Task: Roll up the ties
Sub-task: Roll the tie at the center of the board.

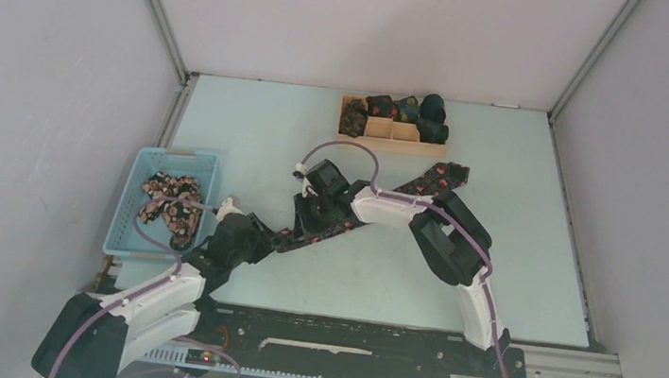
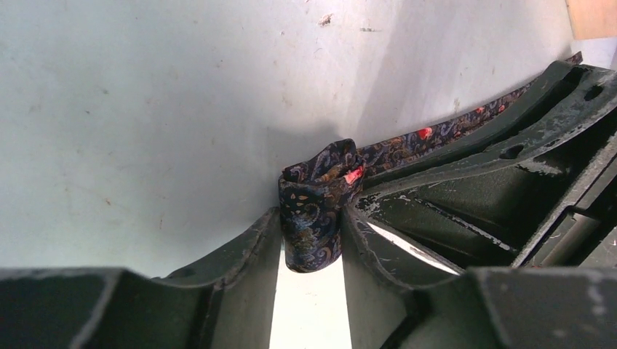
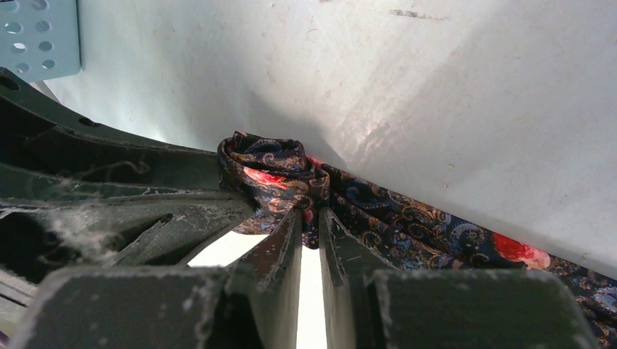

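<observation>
Tie [image 1: 437, 177] lies diagonally on the worktop [image 1: 531, 268]. The started roll [image 2: 319, 207] is at its near-left end and the flat tail runs far-right toward the tray [image 1: 391, 144]. Left pincer [image 2: 311, 218] has a finger on each side of the roll and is closing, but is not yet gripping it. Right pincer [image 3: 310, 222] is nearly closed, pinching tie fabric right at the roll's edge.

Fabric looks light, soft and slick, with no stiffness. The coil will probably spring loose if let go, and the tail can skew. Best hold, as I judge it: the roll's flanks, squeezed lightly, with the strip just beyond pulled taut.

Rolled ties [image 1: 427, 109] sit in the tray, far centre. Basket [image 1: 129, 223] at left holds loose ties [image 1: 172, 204], just beside the left arm. From above, the right forearm crosses over the tail and hides its mid-length. Both pincers are crowded at the roll and are likely to bump each other.
</observation>
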